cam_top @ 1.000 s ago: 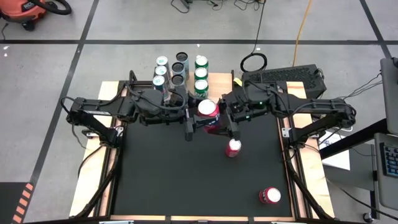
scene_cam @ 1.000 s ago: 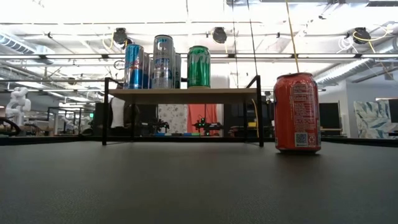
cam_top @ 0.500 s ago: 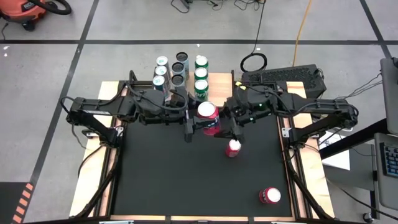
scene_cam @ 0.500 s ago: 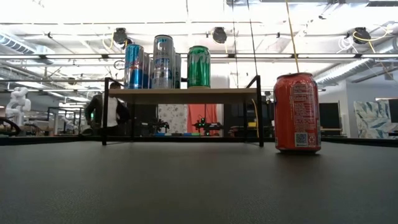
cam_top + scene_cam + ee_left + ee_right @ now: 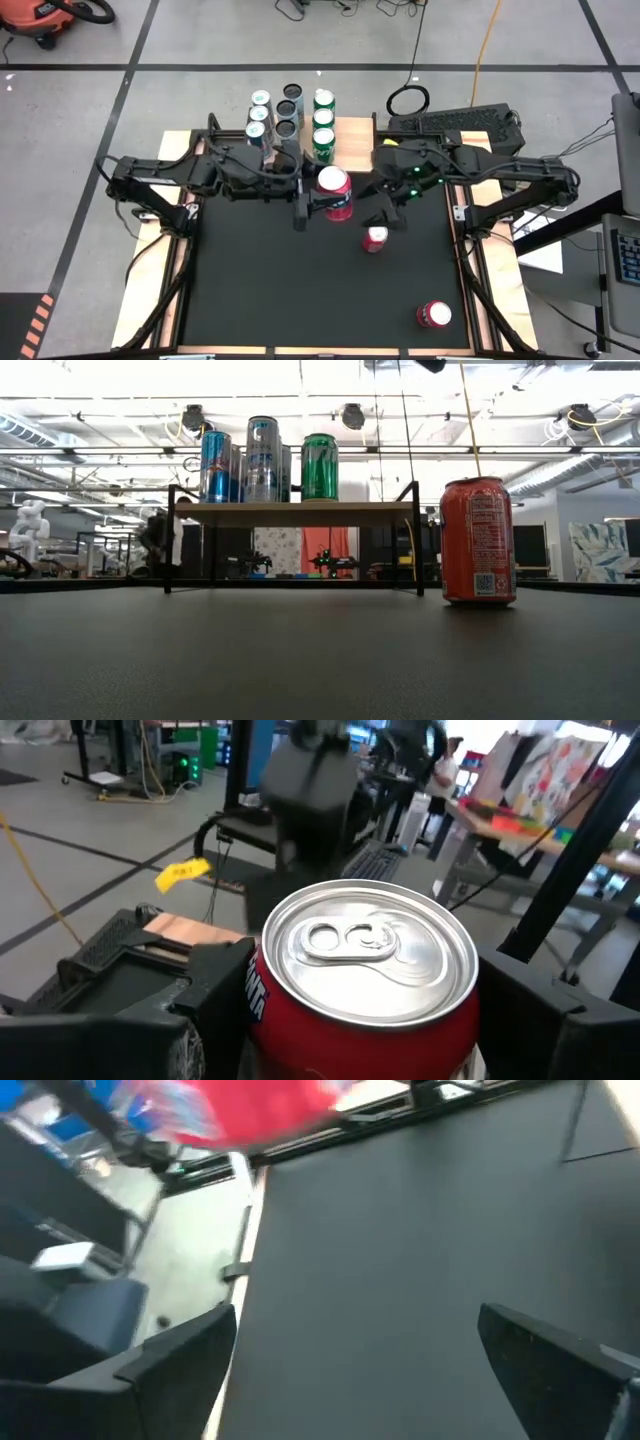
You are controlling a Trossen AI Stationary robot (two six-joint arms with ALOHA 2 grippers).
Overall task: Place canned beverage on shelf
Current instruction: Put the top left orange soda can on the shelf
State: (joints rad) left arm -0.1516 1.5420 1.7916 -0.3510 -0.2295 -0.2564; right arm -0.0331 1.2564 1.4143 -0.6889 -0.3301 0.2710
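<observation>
The red can (image 5: 333,192) sits a little above the centre of the high view, over the black tabletop (image 5: 260,290) and just below the shelf (image 5: 350,130). It is not standing on the table; the left gripper (image 5: 318,205) holds it, with one finger on each side of its body, so this claw is clamped on the red can. In the left wrist view the silver lid with the pull tab (image 5: 370,950) fills the middle of the frame and faces the camera.

The can looks upright: in the high view its round top points up at the camera, so I judge its long axis to be vertical.

The right gripper (image 5: 392,212) is just to the right of the red can, not touching it. Its fingers (image 5: 170,1350) stand wide apart and hold nothing.

I judge the step in hand to be the carry: the can is grasped and lifted, but not yet on the shelf. The shelf already has cans in its left part, in three columns in the upper middle of the high view; bare wood shows on its right part. The next move calls for bringing the can toward the top of the frame, keeping it upright, high enough to pass the shelf edge, and lowering it on the free wood beside the green cans (image 5: 323,120) without pushing them.

Two more red cans (image 5: 375,238) stand on the tabletop lower in the frame.
</observation>
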